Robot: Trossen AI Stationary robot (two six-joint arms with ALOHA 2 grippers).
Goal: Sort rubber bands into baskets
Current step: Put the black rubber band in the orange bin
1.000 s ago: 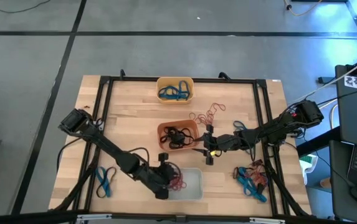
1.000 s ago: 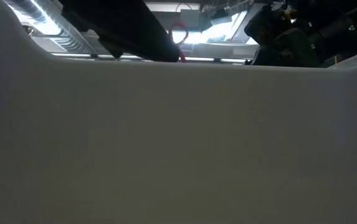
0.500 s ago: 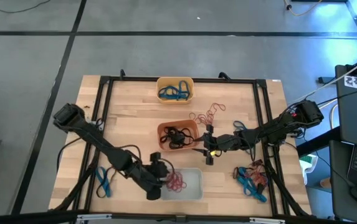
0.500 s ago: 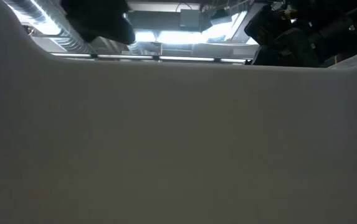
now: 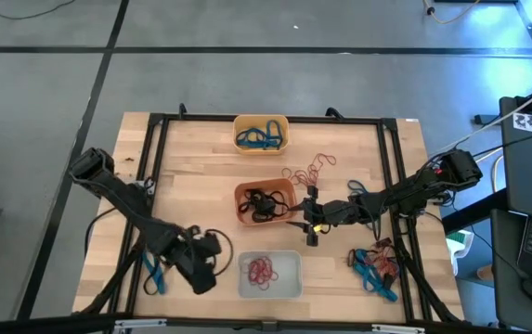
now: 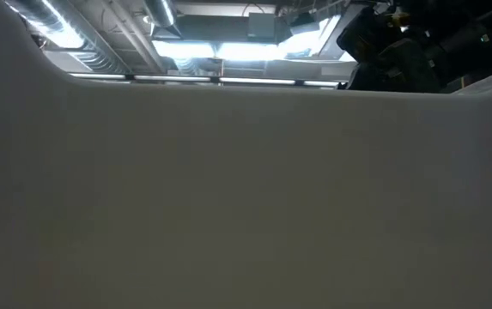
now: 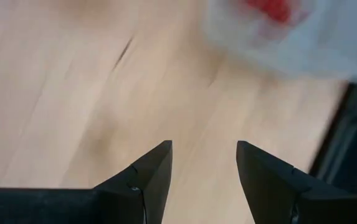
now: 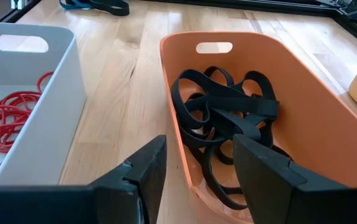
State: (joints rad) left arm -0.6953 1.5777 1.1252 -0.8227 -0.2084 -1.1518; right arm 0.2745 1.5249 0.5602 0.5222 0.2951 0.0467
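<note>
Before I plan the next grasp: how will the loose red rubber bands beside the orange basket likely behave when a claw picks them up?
The loose red rubber bands are thin tangled loops, so probably floppy and very light. Being overlapped, several may lift together. They lie flat on the table, so a claw may slip over them.

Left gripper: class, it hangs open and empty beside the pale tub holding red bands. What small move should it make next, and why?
Probably swing toward the loose blue-teal rubber bands lying on the wooden table close by. The left gripper stands open and holds nothing, the pale whitish rectangular plastic basket already holds red rubber bands, and those blue ones are the nearest unsorted loops.
</note>
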